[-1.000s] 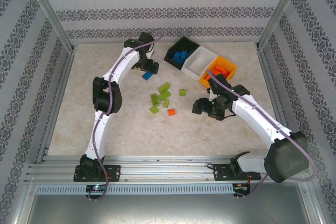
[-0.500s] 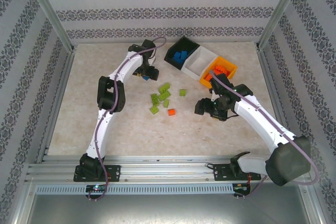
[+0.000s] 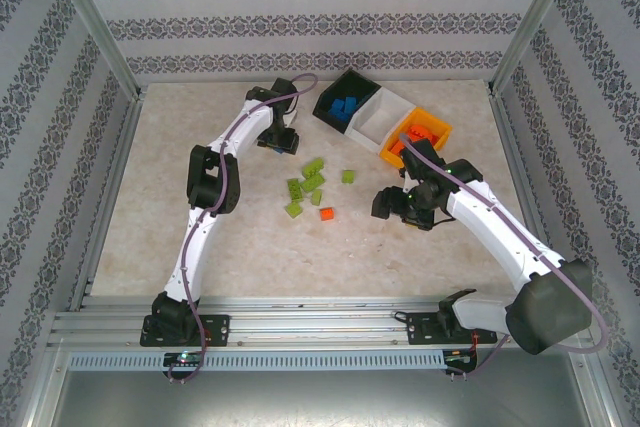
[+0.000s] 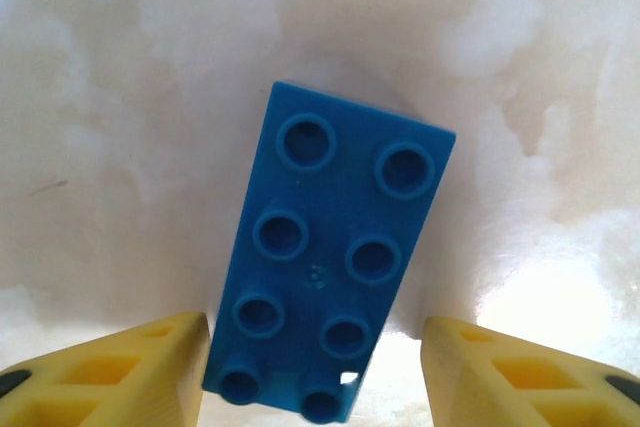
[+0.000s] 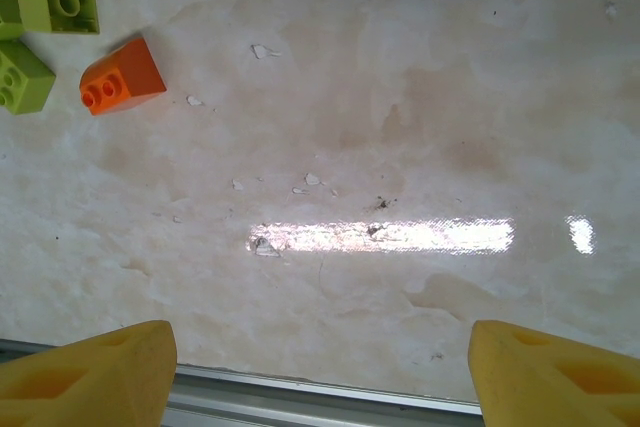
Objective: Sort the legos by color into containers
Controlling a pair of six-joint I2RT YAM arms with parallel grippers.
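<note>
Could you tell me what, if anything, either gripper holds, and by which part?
Nothing yet: left gripper straddles the near end of the blue brick, a gap at one finger; right gripper is empty.

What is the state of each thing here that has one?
Left pincer, open around blue brick.
Right pincer, open, empty.
Blue brick, flat on table, studs up.
Black bin, holds blue bricks.
White bin, looks empty.
Orange bin, holds orange bricks.
Green bricks, loose on table.
Orange brick, loose on table.

Legos (image 3: 312, 185) at table (image 3: 250, 247) centre; containers (image 3: 376, 127) behind, to right
</note>
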